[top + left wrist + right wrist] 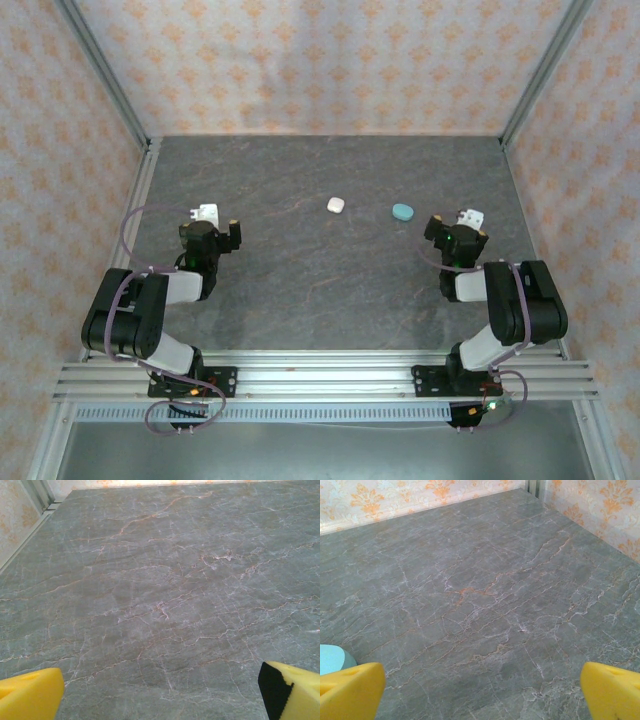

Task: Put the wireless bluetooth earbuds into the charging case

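Observation:
Two small closed charging cases lie on the grey marble-patterned table (300, 270): a white case (335, 204) near the middle and a teal case (403, 211) to its right. The earbuds are out of view. My left gripper (212, 230) hovers at the left, well away from the white case, and its yellow fingers (30, 695) stand wide apart over bare table, open and empty (160, 692). My right gripper (457, 230) is just right of the teal case, open and empty (482, 692). An edge of the teal case (332, 657) shows beside its left finger (352, 692).
Patterned walls with aluminium corner posts (110, 85) enclose the table on three sides. The aluminium rail (320, 375) that carries both arm bases runs along the near edge.

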`<state>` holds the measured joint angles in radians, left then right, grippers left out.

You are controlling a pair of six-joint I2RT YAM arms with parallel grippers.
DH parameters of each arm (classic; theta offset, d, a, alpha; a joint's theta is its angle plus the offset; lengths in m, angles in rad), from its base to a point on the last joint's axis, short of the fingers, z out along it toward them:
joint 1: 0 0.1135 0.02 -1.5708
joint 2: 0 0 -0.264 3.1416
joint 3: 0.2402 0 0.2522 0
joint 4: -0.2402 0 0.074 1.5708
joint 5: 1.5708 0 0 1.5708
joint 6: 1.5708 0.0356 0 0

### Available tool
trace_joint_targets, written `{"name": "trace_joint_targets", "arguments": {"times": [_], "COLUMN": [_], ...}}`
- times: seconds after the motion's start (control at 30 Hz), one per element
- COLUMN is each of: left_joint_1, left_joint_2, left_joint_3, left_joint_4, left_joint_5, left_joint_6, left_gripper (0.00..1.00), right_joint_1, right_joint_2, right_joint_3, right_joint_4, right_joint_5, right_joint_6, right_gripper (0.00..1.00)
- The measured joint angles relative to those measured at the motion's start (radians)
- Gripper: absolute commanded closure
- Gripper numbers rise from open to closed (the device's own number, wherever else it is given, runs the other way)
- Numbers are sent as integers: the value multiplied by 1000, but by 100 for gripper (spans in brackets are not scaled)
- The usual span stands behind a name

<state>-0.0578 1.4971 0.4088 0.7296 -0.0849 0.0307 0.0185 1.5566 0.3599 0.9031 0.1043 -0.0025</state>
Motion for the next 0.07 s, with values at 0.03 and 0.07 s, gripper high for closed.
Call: {"name": "trace_joint_targets", "arguments": {"times": [0.03, 0.07], "left_joint_1": [0, 0], "left_joint_2": [0, 0], "left_joint_3": [0, 0], "left_joint_4": [0, 0], "left_joint_5": [0, 0], "left_joint_6": [0, 0], "left_gripper": [0, 0], "right_joint_1": [0, 0], "right_joint_2": [0, 0], "right_joint_3": [0, 0], "right_joint_4": [0, 0], "right_joint_5": [0, 0], "right_joint_6": [0, 0], "right_gripper": [1, 1]}}
